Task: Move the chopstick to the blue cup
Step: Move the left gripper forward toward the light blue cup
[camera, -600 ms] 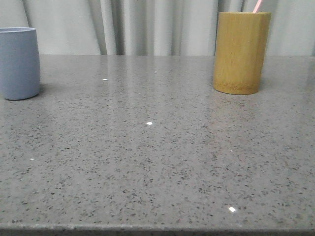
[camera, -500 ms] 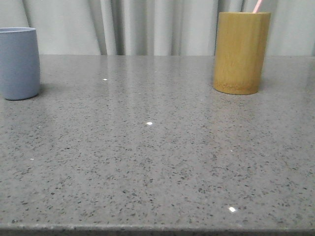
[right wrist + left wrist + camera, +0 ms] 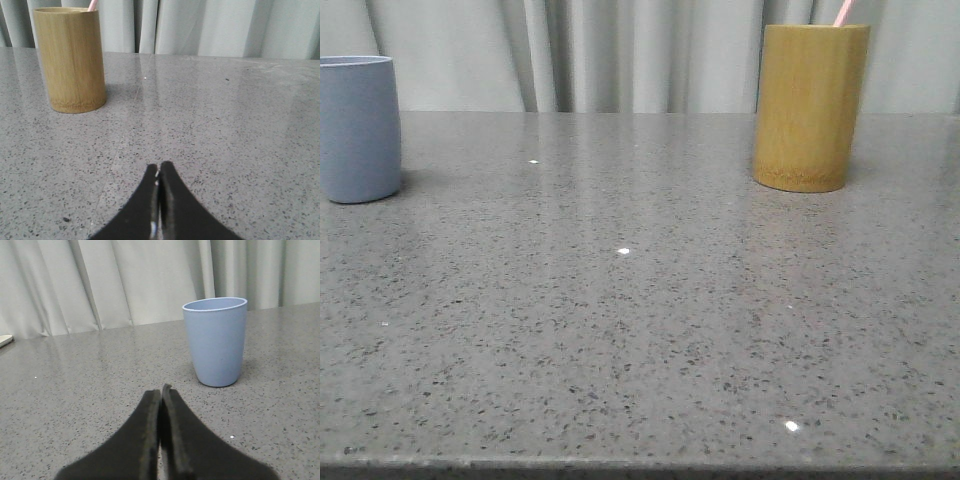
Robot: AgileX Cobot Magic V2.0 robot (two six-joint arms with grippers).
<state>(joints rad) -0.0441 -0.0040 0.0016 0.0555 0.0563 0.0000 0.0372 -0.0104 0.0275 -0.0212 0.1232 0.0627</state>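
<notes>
Front view: the blue cup [image 3: 357,128] stands at the left edge of the frame on the grey counter [image 3: 640,330], and the bamboo cup [image 3: 810,106] at upper right holds the chopstick [image 3: 842,13], its pink tip poking above the rim. Left fingers [image 3: 161,396] pressed together, empty, near the blue cup. Right fingers [image 3: 159,172] likewise closed, empty.

chopstick [image 3: 842,13] mostly hidden inside bamboo cup [image 3: 810,108], top cropped

Blue cup [image 3: 358,128] far left on table [image 3: 640,330]; chopstick [image 3: 843,12] in bamboo cup [image 3: 810,105], far right.
</notes>
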